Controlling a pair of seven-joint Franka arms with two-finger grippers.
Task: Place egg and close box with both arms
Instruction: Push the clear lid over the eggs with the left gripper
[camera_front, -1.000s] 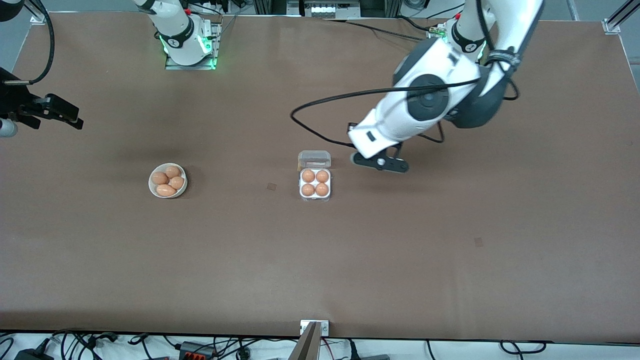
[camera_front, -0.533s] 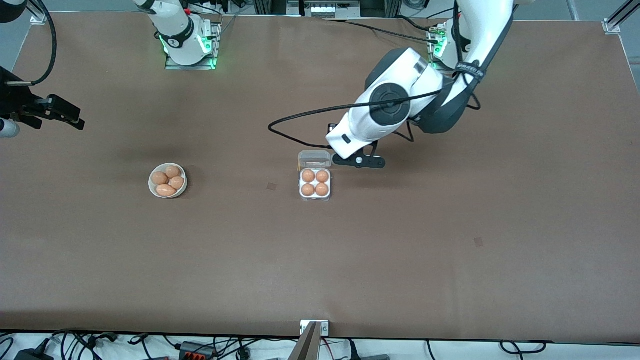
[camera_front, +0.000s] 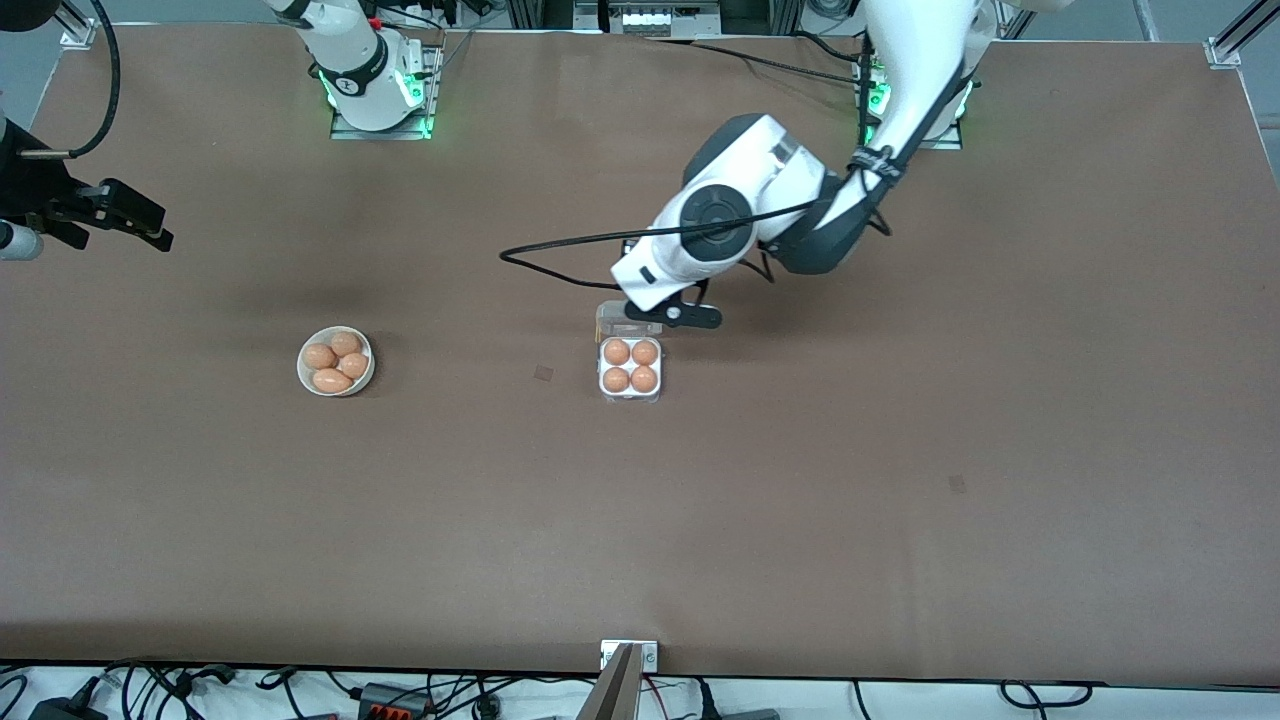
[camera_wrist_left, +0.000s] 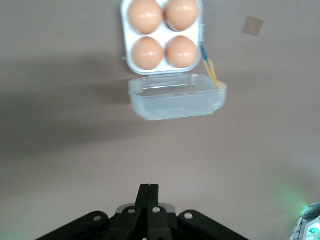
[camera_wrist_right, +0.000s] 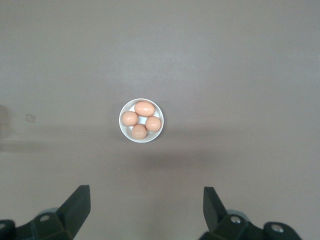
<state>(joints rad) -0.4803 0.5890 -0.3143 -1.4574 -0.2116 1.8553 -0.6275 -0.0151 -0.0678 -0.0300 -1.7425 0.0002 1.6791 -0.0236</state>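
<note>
Eggs (camera_front: 630, 365) fill all four cells of the box (camera_front: 630, 381), so by the look of it the placing part is done and the closing of the lid (camera_front: 628, 318) is the step in hand. The box sits near the middle of the table (camera_front: 900, 480), with its clear lid hinged open and standing up on the edge toward the robots' bases. The left gripper (camera_front: 672, 314) is still well above the table, coming down toward that lid, toward the left arm's end, and its fingers (camera_wrist_left: 148, 197) are pressed together with nothing between them; from its wrist view the fingertips point at the lid and stand a little apart from it, not touching. The next move probably calls for the closed fingertips to get against the lid's outer face and push it over the eggs toward the front camera, gently enough that the light box does not slide; steadying the box may be where the other arm comes in. The right gripper (camera_front: 120, 215) waits high over the table's edge at the right arm's end, its fingers (camera_wrist_right: 75, 210) spread wide and holding nothing, looking down on a white bowl (camera_front: 336, 361) with four more eggs, which stands well apart from the box toward that end.
</note>
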